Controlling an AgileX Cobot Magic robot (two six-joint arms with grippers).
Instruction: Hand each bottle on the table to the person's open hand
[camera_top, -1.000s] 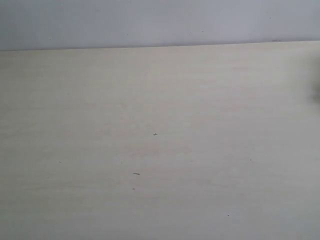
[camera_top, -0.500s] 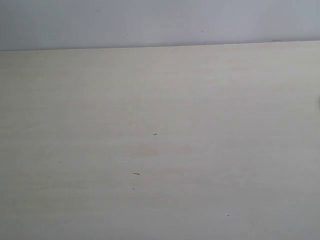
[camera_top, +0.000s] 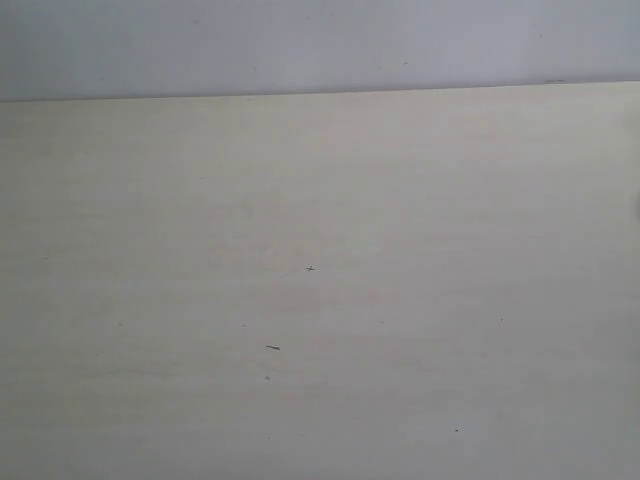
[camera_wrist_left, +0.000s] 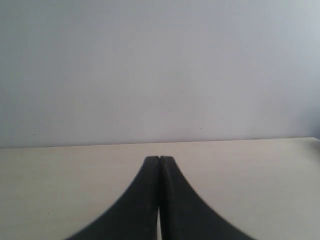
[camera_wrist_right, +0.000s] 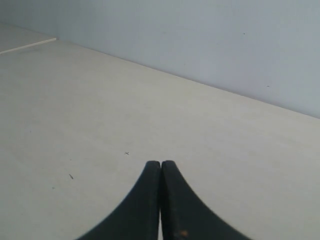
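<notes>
The black left gripper (camera_wrist_left: 159, 159) hangs high and level over the wide, pale beige matte table (camera_top: 400, 200), its curved fingers pressed together and empty. It points at the plain grey-white wall (camera_top: 300, 45) behind the table. The black right gripper (camera_wrist_right: 160, 163), likewise pressed together and empty, tilts down toward the table's speckled middle.

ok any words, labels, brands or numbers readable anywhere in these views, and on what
None can be read. The wide pale beige matte tabletop bears only tiny dark specks, no letters; the plain pale grey wall behind is blank; the black left gripper and black right gripper show no markings.
</notes>
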